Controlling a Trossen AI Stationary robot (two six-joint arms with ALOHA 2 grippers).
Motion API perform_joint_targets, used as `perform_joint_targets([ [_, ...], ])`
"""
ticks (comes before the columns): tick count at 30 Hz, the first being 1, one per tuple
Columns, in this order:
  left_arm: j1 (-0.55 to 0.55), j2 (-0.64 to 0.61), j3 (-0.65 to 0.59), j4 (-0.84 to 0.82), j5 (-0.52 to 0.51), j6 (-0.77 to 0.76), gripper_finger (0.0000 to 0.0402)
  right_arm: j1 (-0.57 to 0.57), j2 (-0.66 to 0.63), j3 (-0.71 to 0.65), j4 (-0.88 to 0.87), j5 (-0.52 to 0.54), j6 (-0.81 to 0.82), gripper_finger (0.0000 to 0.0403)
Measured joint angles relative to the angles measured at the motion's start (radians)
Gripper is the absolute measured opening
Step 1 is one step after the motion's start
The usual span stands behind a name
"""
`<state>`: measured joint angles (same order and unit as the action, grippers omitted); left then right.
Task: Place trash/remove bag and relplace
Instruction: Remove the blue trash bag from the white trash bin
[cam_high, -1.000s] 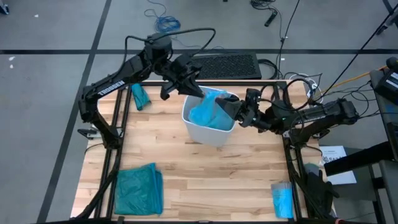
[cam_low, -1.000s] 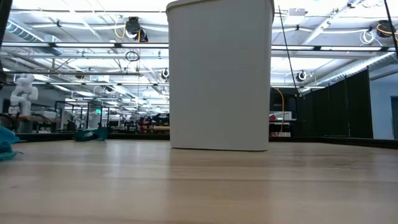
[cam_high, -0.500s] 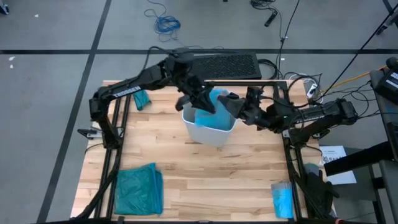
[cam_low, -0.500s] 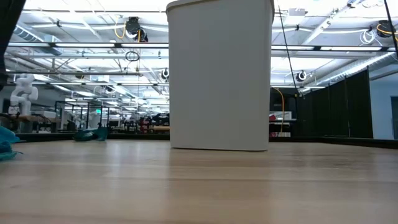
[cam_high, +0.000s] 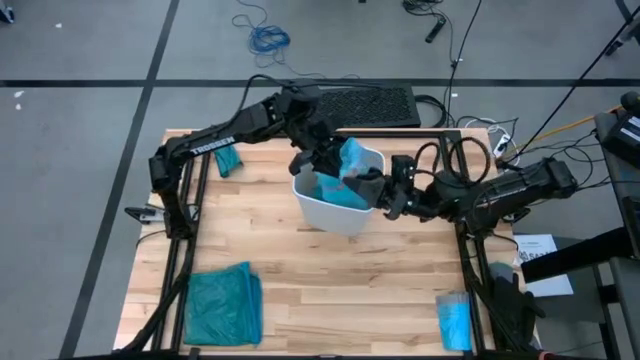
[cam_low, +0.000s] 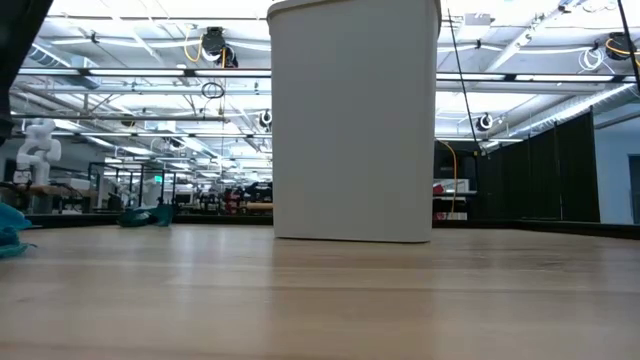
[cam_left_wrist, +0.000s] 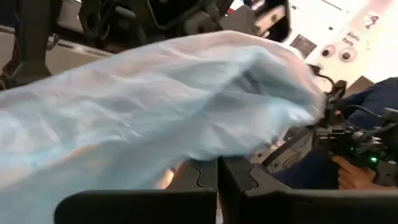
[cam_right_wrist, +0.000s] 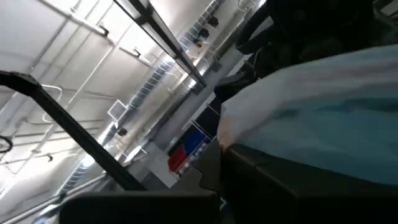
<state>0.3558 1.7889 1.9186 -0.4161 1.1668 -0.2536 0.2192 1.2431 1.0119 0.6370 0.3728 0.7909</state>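
A white bin (cam_high: 335, 212) stands on its base on the wooden table (cam_high: 330, 290), right of centre toward the far edge; it also fills the low view (cam_low: 355, 120). The pale blue bag (cam_high: 350, 165) sits bunched in the bin's mouth and rises above the rim. My left gripper (cam_high: 328, 165) reaches over the bin's far-left rim and is shut on the bag. My right gripper (cam_high: 378, 192) is at the bin's right rim, also shut on the bag. The trash is out of view. My left gripper is shut on the bag's crumpled upper part (cam_left_wrist: 205, 146), the plastic coming out just past its shut fingertips. It comes in nearly level from the table's far left. The bag billows loose and slack beyond the fingers, with its lower part in the bin. My right gripper is shut on a pale edge of the bag (cam_right_wrist: 233, 134) at its fingertips. It comes from the table's right, slanting a little upward. The plastic spreads away from the fingers (cam_right_wrist: 261, 168) toward the bin; one layer or several, I cannot tell.
A darker teal-green bag (cam_high: 222, 305) lies flat at the near left. A small teal bundle (cam_high: 226, 157) lies at the far left and a folded blue packet (cam_high: 455, 320) at the near right. A keyboard (cam_high: 365, 105) sits beyond the far edge.
My left gripper has swung toward the table's right and sunk, from the bin's far-left rim to over its mouth. My right gripper has shifted a little toward the near edge. The bag's top has gathered into a taller bunch between the two grippers.
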Motion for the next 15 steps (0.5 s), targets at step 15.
perform_joint_targets([
  [15, 0.017, -0.062, 0.0, -0.035, 0.016, 0.025, 0.0, 0.045, -0.11, 0.0, -0.226, 0.131, -0.019, 0.0],
])
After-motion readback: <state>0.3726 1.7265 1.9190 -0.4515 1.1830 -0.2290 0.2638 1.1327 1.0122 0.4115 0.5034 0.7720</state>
